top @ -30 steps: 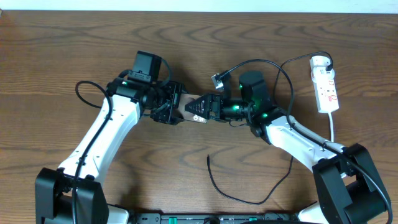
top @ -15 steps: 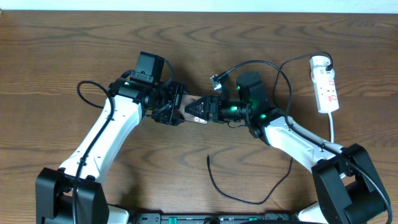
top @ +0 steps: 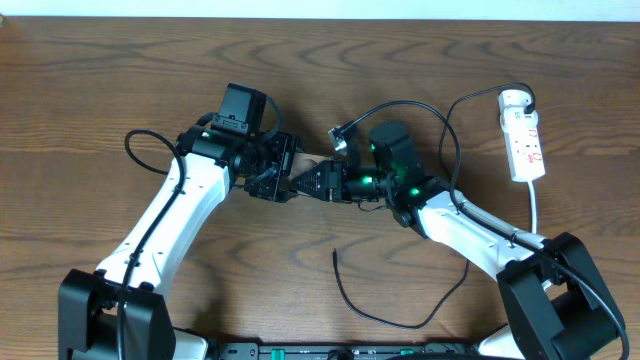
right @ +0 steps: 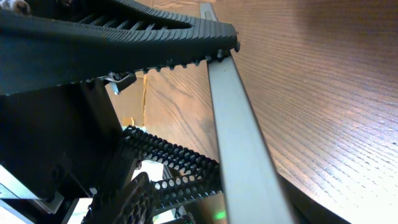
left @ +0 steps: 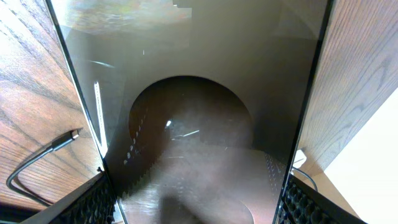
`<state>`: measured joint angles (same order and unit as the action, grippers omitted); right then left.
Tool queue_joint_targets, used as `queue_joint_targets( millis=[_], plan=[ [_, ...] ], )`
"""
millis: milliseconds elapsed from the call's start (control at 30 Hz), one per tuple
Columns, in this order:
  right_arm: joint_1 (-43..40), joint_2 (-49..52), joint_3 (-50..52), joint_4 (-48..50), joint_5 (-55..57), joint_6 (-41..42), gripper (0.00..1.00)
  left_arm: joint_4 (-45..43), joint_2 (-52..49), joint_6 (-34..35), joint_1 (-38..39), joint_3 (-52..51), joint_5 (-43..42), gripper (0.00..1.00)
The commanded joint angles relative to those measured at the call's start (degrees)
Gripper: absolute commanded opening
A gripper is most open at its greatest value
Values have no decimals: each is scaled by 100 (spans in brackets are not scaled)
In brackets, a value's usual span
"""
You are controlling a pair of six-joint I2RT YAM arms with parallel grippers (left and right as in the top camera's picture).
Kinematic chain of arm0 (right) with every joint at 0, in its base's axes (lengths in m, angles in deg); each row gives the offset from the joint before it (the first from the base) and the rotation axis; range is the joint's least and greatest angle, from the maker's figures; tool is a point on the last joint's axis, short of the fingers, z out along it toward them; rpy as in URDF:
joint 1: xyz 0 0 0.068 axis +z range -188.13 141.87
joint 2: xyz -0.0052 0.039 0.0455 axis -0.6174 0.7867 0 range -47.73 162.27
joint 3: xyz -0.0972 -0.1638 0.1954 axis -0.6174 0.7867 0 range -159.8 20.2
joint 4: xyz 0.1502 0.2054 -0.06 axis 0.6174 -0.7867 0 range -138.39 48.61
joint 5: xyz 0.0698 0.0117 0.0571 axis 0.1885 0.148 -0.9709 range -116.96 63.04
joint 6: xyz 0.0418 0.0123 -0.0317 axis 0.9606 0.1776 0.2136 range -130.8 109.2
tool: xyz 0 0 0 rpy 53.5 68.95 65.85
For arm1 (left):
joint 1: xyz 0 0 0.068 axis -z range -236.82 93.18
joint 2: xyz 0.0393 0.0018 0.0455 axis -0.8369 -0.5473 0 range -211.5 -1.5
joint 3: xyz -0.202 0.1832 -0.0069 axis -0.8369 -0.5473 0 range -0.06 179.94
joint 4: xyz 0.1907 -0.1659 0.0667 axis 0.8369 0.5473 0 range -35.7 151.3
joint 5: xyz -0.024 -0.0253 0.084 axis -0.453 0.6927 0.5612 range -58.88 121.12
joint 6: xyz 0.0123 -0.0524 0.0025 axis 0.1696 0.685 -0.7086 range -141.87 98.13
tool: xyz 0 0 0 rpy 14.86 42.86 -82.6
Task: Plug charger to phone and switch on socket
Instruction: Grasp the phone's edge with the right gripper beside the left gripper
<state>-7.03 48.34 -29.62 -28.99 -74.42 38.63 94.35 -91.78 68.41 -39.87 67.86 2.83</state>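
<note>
The phone (left: 199, 106), a dark glossy slab, fills the left wrist view, with its long edges pressed between my left gripper's (left: 199, 208) ribbed pads (left: 93, 202). From overhead the left gripper (top: 283, 172) holds it at mid-table. My right gripper (top: 308, 182) covers the phone's free end. In the right wrist view the phone's grey edge (right: 239, 137) runs between that gripper's fingers. The upper finger (right: 186, 34) touches it, but contact at the lower finger is hidden. The charger (top: 395, 322), a thin black cable, lies on the table in front, plug tip (top: 334, 256) free. The white socket (top: 523, 135) lies far right.
A black cable with a small connector (top: 343, 137) arches over the right wrist. The socket's white cord (top: 533, 205) runs down toward the right arm's base. The left arm's own cable (top: 130, 150) loops at far left.
The right gripper has slid left over the phone's end and its jaws have narrowed around it. The left gripper and phone have stayed put.
</note>
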Motion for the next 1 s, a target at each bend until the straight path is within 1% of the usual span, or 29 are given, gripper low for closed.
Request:
queue_joint_targets(
  millis=[0,267,733,800,967],
  plan=[
    [50,7,-74,-9,63,-20,48,7,4,92,28,0,-57,7],
    [50,7,-74,-57,83,-20,42,24,4,90,28,0,-63,7],
    [50,7,-74,-234,278,-22,36,46,4,90,179,0,-55,7],
    [50,7,-74,-247,278,-22,32,44,4,90,179,0,-55,7],
    [50,7,-74,-262,286,-22,26,46,4,90,179,0,-57,7]
  ],
)
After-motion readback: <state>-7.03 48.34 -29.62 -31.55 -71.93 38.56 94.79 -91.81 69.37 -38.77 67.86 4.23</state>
